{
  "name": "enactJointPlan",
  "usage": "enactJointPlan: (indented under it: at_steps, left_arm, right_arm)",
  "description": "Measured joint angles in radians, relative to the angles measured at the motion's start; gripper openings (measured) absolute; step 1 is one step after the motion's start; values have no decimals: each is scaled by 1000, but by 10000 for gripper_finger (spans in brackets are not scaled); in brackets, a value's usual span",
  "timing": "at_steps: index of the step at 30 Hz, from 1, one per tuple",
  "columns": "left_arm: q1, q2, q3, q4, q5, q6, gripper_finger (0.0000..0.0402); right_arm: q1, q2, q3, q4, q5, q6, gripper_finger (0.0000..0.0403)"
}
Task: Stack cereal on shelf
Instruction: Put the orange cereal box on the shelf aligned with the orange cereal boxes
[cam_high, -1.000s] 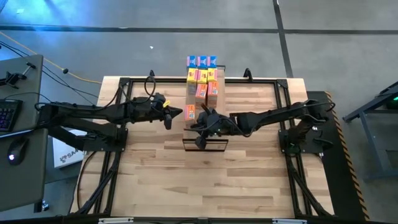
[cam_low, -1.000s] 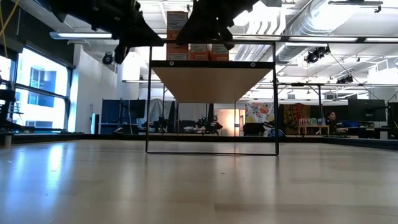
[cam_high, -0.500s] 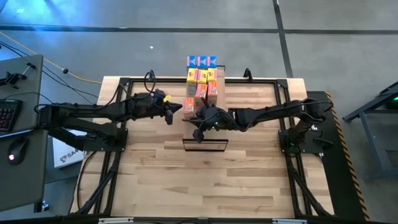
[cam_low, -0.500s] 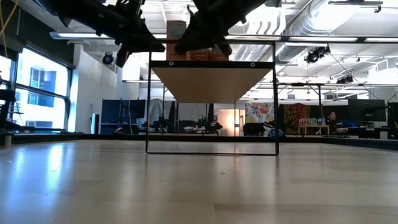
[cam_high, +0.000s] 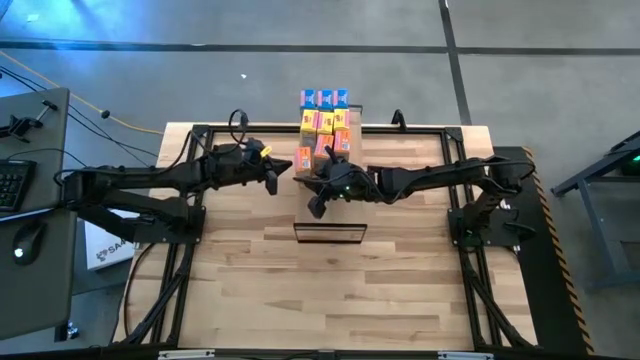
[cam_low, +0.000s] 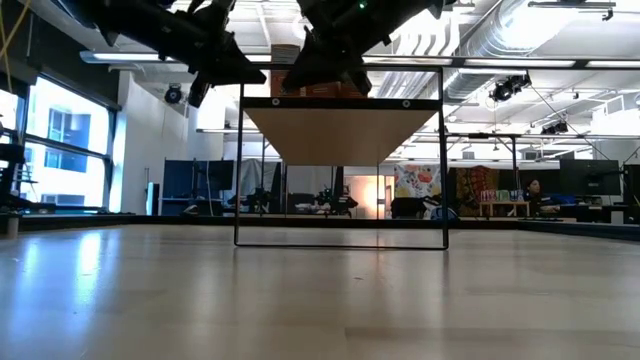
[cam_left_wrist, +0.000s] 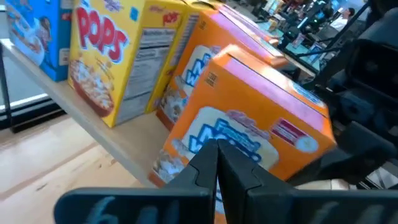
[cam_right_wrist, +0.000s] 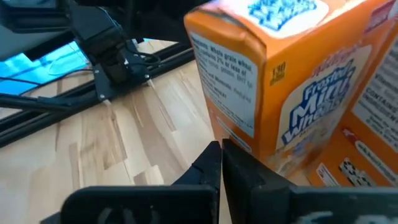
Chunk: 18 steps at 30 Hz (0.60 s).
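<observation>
The shelf (cam_high: 330, 232) stands near the middle of the desk (cam_high: 250, 290), running from its dark near end frame toward the far edge, where it overhangs slightly. The near stretch of its plank is bare. Above the middle of the shelf sits the right gripper (cam_high: 318, 186), its two fingers (cam_right_wrist: 214, 171) pressed together with nothing between them, tips just beside an orange cereal box (cam_right_wrist: 273, 68) standing upright on the plank. The left gripper (cam_high: 280, 170) hovers just off the shelf's left side, level with the same box; its fingers (cam_left_wrist: 217, 168) are likewise closed on nothing and point at that orange box's face. Beyond, the cereal (cam_high: 325, 125) fills the far half of the shelf: more orange boxes, then yellow boxes (cam_left_wrist: 109, 56), and blue boxes (cam_high: 323, 98) at the far end over the desk's far edge.
</observation>
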Motion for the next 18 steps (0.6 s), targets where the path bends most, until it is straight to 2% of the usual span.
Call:
enactJointPlan:
  at_steps: [8,18]
  left_arm:
    - [39,76,0,87,92,32,0]
    - [46,123,0,147,99,27,0]
  right_arm:
    - [-6,2,0,30,-4,5,0]
    - [-22,2,0,29,2,23,0]
